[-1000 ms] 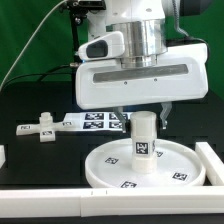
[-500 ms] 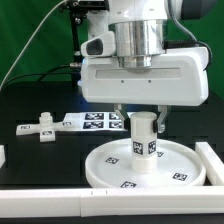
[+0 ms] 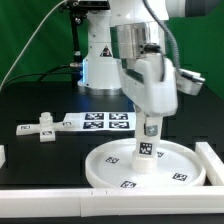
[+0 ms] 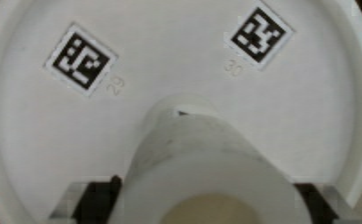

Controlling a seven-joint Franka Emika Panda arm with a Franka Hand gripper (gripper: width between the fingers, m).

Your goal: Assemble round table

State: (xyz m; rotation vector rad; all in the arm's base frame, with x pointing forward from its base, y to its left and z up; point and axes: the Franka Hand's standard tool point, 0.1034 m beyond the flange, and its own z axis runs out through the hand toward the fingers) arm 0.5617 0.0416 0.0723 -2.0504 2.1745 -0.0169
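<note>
Nearest in the exterior view, one long white border bar [image 3: 60, 203] lies across the front of the black counter [image 3: 40, 165], and a second bar [image 3: 212, 160] runs along the exterior view's right. Just behind the front bar lies one large white disc [image 3: 172, 160], flat on the counter. Four small black-and-white square tags show on its upper face. One thick white post [image 3: 147, 145] stands upright at the disc's centre and carries one square tag on its side. The single claw [image 3: 148, 128] comes down at a tilt and is closed around the top of the post.

From the wrist, the post [image 4: 204, 150] fills the foreground with a dark finger [image 4: 100, 196] pressed to each side, and the disc [image 4: 160, 40] beyond shows two tags.

Farther back on the counter sit small white tagged pieces [image 3: 42, 129], too small to make out, beside one marker board [image 3: 100, 121] bearing several tags. The tags hold only block patterns, with small numbers printed beside two of them
</note>
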